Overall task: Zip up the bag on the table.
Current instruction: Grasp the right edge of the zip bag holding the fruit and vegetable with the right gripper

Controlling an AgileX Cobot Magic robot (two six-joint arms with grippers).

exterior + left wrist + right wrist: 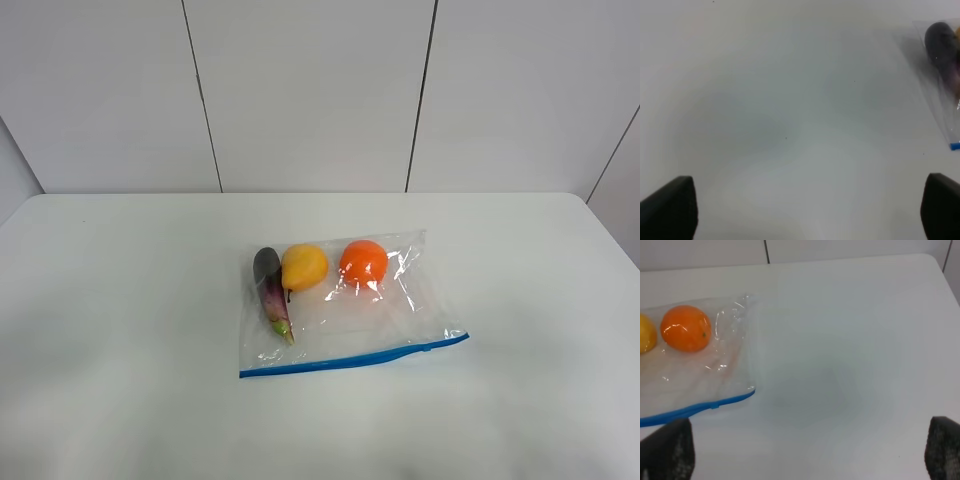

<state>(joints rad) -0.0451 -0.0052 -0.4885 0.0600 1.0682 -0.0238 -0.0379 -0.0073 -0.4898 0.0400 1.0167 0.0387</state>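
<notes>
The left hand [805, 207] is open: its two dark fingers stand wide apart with only bare white bench [765, 125] between them, and it holds nothing. The bag [940, 100] lies ahead of this hand and off to the robot's right, well apart from both fingers. Only one clear corner shows there, with the dark end of the eggplant [942, 42] and the tip of the blue zipper strip [955, 146].

The right hand [805, 450] is also spread wide and empty, over bare bench. For this hand the bag lies ahead and to the robot's left. The zipper strip passes near one fingertip, and the right wrist view shows no contact between them. The orange [686, 328] and an edge of the pear [645, 340] lie farther off, behind the strip.

From the high camera, the bag lies flat around the middle of the bench, a little toward the right. Its zipper strip runs along the near edge, rising slightly to the right. I cannot tell whether the strip is sealed.

Inside the bag, the eggplant lies lengthwise along the left side. The pear sits just beside the eggplant's far end, and the orange sits to the pear's right, a little apart from it. All three lie toward the far edge of the bag.

Past the bag the bench is plain white as far as its rounded corners. Behind it stands a pale panelled wall [310, 90].
</notes>
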